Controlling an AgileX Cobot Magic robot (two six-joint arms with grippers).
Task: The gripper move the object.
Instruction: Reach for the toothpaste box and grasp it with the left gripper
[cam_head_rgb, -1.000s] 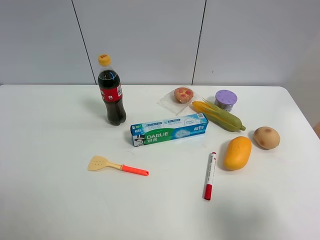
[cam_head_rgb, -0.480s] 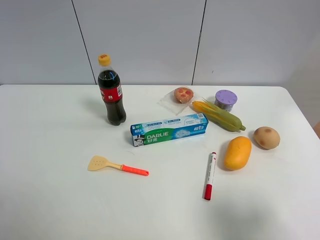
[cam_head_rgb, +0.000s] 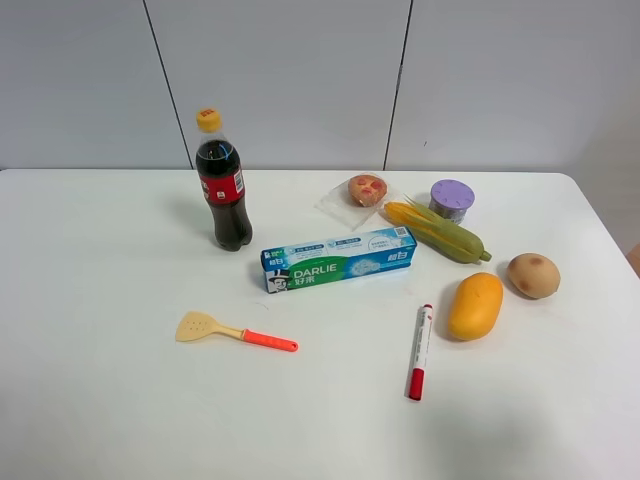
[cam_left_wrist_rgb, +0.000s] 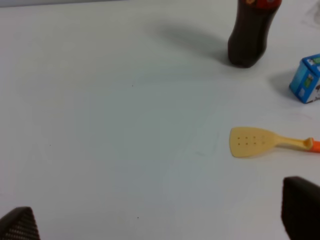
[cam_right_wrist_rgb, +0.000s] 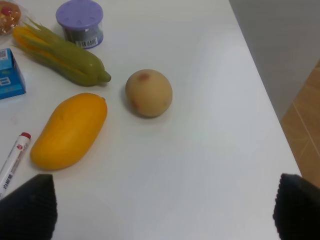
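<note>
The light blue and green DARLIE toothpaste box (cam_head_rgb: 338, 259) lies flat in the middle of the white table, between the cola bottle (cam_head_rgb: 222, 182) and the corn. One end of it shows in the left wrist view (cam_left_wrist_rgb: 306, 79) and the other end in the right wrist view (cam_right_wrist_rgb: 10, 74). Neither arm shows in the exterior view. The left gripper (cam_left_wrist_rgb: 157, 215) is open and empty over bare table, well away from the box. The right gripper (cam_right_wrist_rgb: 162, 207) is open and empty, near the table's right side, with a mango and a potato ahead of it.
A yellow spatula with an orange handle (cam_head_rgb: 232, 331) lies front left of the box. A red-and-white marker (cam_head_rgb: 420, 351), a mango (cam_head_rgb: 475, 305), a potato (cam_head_rgb: 533, 275), corn (cam_head_rgb: 440, 232), a purple-lidded jar (cam_head_rgb: 452, 199) and a wrapped pastry (cam_head_rgb: 366, 192) lie to the right. The table's right edge (cam_right_wrist_rgb: 260, 90) is close.
</note>
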